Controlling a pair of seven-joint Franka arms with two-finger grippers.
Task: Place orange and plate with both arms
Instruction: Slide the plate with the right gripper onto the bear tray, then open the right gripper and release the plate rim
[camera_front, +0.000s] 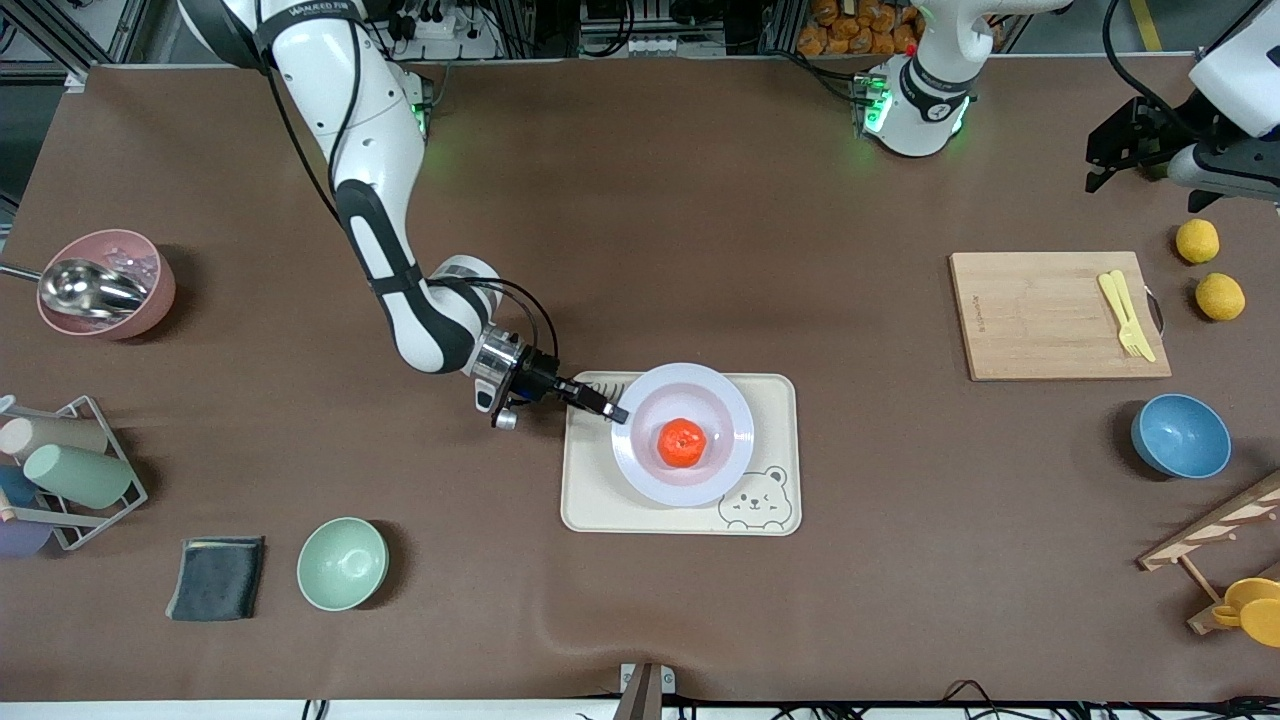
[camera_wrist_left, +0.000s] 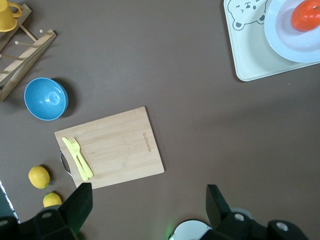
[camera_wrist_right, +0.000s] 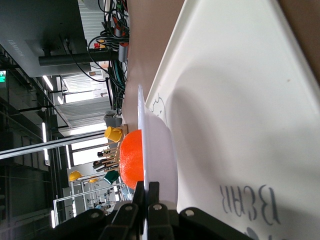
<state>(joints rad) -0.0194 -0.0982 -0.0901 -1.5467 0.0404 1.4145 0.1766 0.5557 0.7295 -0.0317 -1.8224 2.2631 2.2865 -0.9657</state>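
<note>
The orange (camera_front: 681, 442) lies in the sunken centre of the pale plate (camera_front: 720, 400), which is held just above the cream bear tray (camera_front: 600, 500) at the table's middle. My right gripper (camera_front: 612, 409) is shut on the plate's rim at the edge toward the right arm's end. In the right wrist view its fingers (camera_wrist_right: 159, 192) pinch the thin rim of the plate (camera_wrist_right: 159, 150), with the orange (camera_wrist_right: 131, 158) just past it. My left gripper (camera_wrist_left: 149, 205) hangs open and empty, high over the table near the left arm's base. From there the plate (camera_wrist_left: 285, 40) and orange (camera_wrist_left: 307, 16) show far off.
A wooden cutting board (camera_front: 1040, 315) with a yellow fork (camera_front: 1126, 314) lies toward the left arm's end, beside two lemons (camera_front: 1196, 241) and a blue bowl (camera_front: 1180, 436). A green bowl (camera_front: 342, 563), dark cloth (camera_front: 216, 578), cup rack (camera_front: 70, 470) and pink bowl (camera_front: 105, 283) sit toward the right arm's end.
</note>
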